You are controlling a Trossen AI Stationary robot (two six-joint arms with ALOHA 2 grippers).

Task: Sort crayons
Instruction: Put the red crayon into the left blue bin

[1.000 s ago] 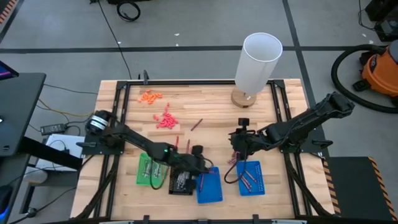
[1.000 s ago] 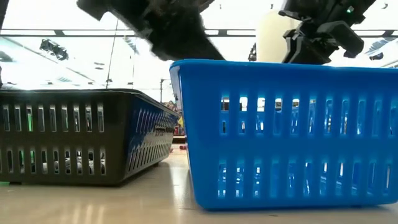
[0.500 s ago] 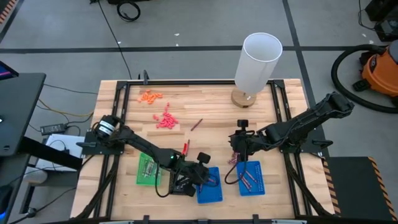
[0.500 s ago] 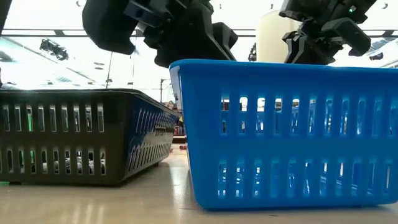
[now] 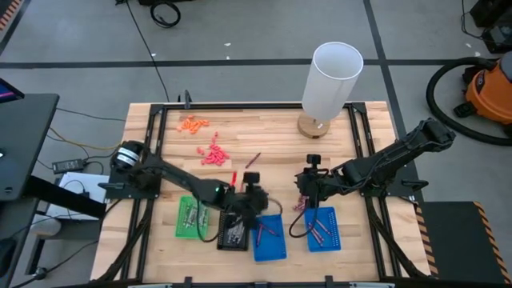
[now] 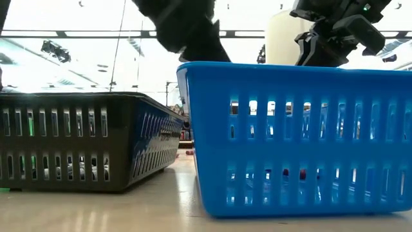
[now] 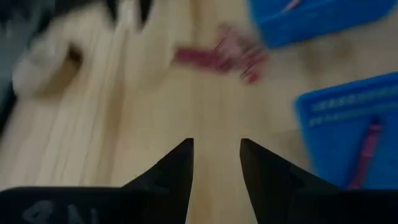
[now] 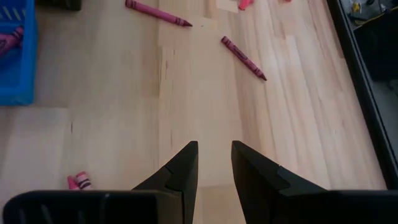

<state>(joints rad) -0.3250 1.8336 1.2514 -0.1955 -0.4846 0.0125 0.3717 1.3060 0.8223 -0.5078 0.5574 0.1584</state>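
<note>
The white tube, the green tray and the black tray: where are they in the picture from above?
white tube [image 5: 330, 80], high view, on its side wall.
green tray [image 5: 185, 218], high view, on its left part.
black tray [image 5: 233, 234], high view, on its middle.

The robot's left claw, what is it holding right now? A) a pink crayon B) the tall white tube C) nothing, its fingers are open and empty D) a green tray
C: in the left wrist view the left claw has its two dark fingers apart with only bare wooden table between them, and a crayon lies in the blue tray beside it.
</note>
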